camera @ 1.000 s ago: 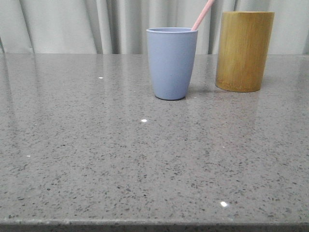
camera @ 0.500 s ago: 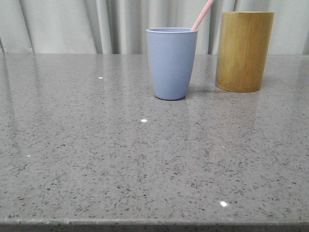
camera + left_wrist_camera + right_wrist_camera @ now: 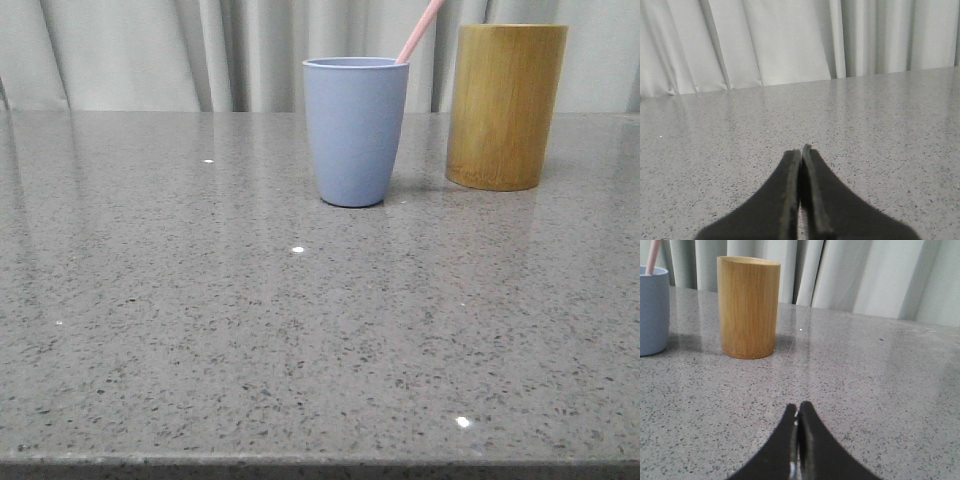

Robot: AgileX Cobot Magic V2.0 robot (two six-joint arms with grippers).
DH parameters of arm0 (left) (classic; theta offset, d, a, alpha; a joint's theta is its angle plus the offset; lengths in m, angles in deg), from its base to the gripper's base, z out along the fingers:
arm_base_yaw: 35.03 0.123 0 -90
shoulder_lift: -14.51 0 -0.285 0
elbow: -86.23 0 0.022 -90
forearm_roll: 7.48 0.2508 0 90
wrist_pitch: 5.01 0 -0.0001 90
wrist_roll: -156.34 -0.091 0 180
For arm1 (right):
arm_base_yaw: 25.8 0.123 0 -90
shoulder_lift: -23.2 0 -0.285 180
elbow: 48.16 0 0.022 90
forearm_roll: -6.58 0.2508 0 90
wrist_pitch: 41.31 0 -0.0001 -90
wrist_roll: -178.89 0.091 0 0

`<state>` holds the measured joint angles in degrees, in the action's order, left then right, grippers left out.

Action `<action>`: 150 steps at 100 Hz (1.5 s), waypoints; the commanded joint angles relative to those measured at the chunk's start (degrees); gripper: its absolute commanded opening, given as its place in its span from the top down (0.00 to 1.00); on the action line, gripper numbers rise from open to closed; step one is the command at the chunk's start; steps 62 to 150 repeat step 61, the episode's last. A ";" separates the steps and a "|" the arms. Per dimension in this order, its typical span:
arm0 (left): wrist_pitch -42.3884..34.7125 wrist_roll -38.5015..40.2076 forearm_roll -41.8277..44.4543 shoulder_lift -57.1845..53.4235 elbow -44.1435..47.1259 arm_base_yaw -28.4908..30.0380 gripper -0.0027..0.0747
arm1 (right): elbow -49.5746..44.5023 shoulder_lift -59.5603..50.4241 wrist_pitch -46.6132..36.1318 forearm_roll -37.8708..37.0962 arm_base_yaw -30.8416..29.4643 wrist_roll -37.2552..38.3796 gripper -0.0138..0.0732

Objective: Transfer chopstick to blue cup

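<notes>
The blue cup (image 3: 355, 130) stands upright at the back middle of the grey stone table. A pale pink chopstick (image 3: 420, 31) leans out of it toward the right, only its top end showing. Both also show at the edge of the right wrist view: the cup (image 3: 653, 310) and the chopstick (image 3: 653, 256). My right gripper (image 3: 798, 407) is shut and empty, low over the table, well short of the cup and the holder. My left gripper (image 3: 801, 151) is shut and empty over bare table. Neither gripper shows in the front view.
A tall tan bamboo holder (image 3: 505, 105) stands just right of the blue cup; in the right wrist view it (image 3: 748, 306) is ahead of the fingers. Pale curtains (image 3: 150, 50) hang behind the table (image 3: 300, 340).
</notes>
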<state>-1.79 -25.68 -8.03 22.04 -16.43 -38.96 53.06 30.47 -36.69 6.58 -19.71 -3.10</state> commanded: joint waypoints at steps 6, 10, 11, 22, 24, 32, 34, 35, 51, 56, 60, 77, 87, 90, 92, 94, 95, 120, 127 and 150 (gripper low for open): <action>-4.28 0.43 0.07 -1.99 0.51 0.19 0.99 | -0.02 -1.26 -5.15 0.00 -0.26 -0.53 0.92; -4.28 0.43 0.07 -1.99 0.51 0.19 0.99 | -0.02 -1.26 -4.94 0.00 -0.26 -0.53 0.92; -4.28 0.43 0.07 -1.99 0.51 0.19 0.99 | -0.02 -1.26 -4.94 0.00 -0.26 -0.53 0.92; -4.28 0.43 0.07 -1.99 0.51 0.19 0.99 | -0.02 -1.26 -4.94 0.00 -0.26 -0.53 0.92; -4.28 0.43 0.07 -1.99 0.51 0.19 0.99 | -0.02 -1.26 -4.94 0.00 -0.26 -0.53 0.92; -4.28 0.43 0.07 -1.99 0.51 0.19 0.99 | -0.02 -1.26 -4.94 0.00 -0.26 -0.53 0.92; -4.28 0.43 0.07 -1.99 0.51 0.19 0.99 | -0.02 -1.26 -4.94 0.00 -0.26 -0.53 0.92; -4.28 0.43 0.07 -1.99 0.51 0.19 0.99 | -0.02 -1.26 -4.94 0.00 -0.26 -0.53 0.92; -4.28 0.43 0.07 -1.99 0.51 0.19 0.99 | -0.02 -1.26 -4.94 0.00 -0.26 -0.53 0.92; -4.28 0.43 0.07 -1.99 0.51 0.19 0.99 | -0.02 -1.26 -4.94 0.00 -0.26 -0.53 0.92; -4.28 0.43 0.07 -1.99 0.51 0.19 0.99 | -0.02 -1.26 -4.94 0.00 -0.26 -0.53 0.92; -4.28 0.43 0.07 -1.99 0.51 0.19 0.99 | -0.02 -1.26 -4.94 0.00 -0.26 -0.53 0.92; -4.28 0.43 0.07 -1.99 0.51 0.19 0.99 | -0.02 -1.26 -4.94 0.00 -0.26 -0.53 0.92; -4.28 0.43 0.07 -1.99 0.51 0.19 0.99 | -0.02 -1.26 -4.94 0.00 -0.26 -0.53 0.92; -4.28 0.43 0.07 -1.99 0.51 0.19 0.99 | -0.02 -1.26 -4.94 0.00 -0.26 -0.53 0.92; -4.28 0.43 0.07 -1.99 0.51 0.19 0.99 | -0.02 -1.26 -4.94 0.00 -0.26 -0.53 0.92; -4.28 0.43 0.07 -1.99 0.51 0.19 0.99 | -0.02 -1.26 -4.94 0.00 -0.26 -0.53 0.92; -4.28 0.43 0.07 -1.99 0.51 0.19 0.99 | -0.02 -1.26 -4.94 0.00 -0.26 -0.53 0.92; -4.28 0.43 0.07 -1.99 0.51 0.19 0.99 | -0.02 -1.26 -4.94 0.00 -0.26 -0.53 0.92; -4.28 0.43 0.07 -1.99 0.51 0.19 0.99 | -0.02 -1.26 -4.94 0.00 -0.26 -0.53 0.92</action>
